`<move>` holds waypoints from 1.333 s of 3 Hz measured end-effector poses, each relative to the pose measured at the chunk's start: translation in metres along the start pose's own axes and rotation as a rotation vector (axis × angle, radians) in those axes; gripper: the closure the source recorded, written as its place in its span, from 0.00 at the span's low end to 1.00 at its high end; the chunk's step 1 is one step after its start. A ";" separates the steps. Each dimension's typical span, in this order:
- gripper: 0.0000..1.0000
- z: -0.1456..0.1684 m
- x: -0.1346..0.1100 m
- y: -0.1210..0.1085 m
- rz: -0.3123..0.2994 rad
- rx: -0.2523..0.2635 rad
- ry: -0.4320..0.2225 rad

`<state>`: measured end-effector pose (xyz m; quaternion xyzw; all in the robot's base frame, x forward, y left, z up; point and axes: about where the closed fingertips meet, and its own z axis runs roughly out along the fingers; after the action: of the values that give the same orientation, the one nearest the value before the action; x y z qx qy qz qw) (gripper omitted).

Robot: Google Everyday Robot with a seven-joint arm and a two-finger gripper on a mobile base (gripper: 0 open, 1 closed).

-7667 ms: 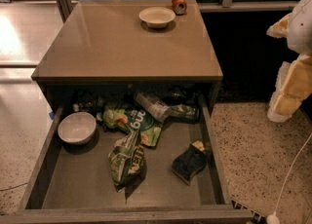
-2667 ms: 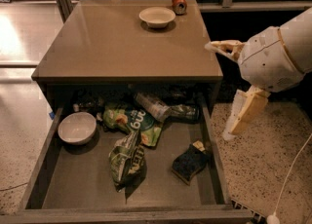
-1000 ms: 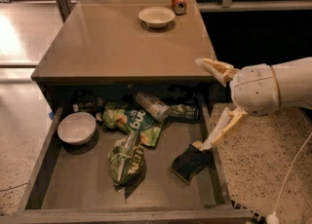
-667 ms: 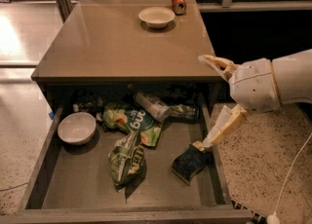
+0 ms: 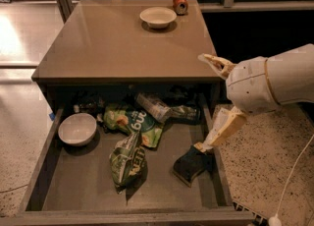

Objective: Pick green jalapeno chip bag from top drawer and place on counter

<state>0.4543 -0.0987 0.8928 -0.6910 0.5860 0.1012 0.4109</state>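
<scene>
The green jalapeno chip bag point(image 5: 126, 158) lies flat in the middle of the open top drawer point(image 5: 73, 185), dark green with white lettering. My gripper point(image 5: 200, 102) hangs over the drawer's right side, to the right of the bag and apart from it. It is open wide with nothing between the fingers. One finger point(image 5: 216, 64) points over the edge of the counter point(image 5: 117, 43). The other finger point(image 5: 223, 129) reaches down to just above a dark sponge point(image 5: 191, 163).
Inside the drawer are a white bowl point(image 5: 77, 129) at the left, a lime-green bag point(image 5: 132, 121), a clear plastic bottle point(image 5: 154, 106) and a dark wrapper point(image 5: 185, 113) at the back. On the counter's far side stand a white bowl point(image 5: 158, 17) and a red can point(image 5: 180, 2).
The arm has swung in from the right edge of the view to over the drawer's right side. In the last second it has barely shifted. The drawer's contents have not moved.
</scene>
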 end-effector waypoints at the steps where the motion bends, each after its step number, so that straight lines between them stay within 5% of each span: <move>1: 0.00 0.011 -0.014 0.004 -0.087 0.000 0.144; 2: 0.00 0.006 -0.005 0.004 -0.149 -0.003 0.235; 4: 0.00 0.010 -0.007 0.005 -0.170 0.013 0.248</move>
<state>0.4509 -0.0863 0.8887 -0.7425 0.5724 -0.0239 0.3471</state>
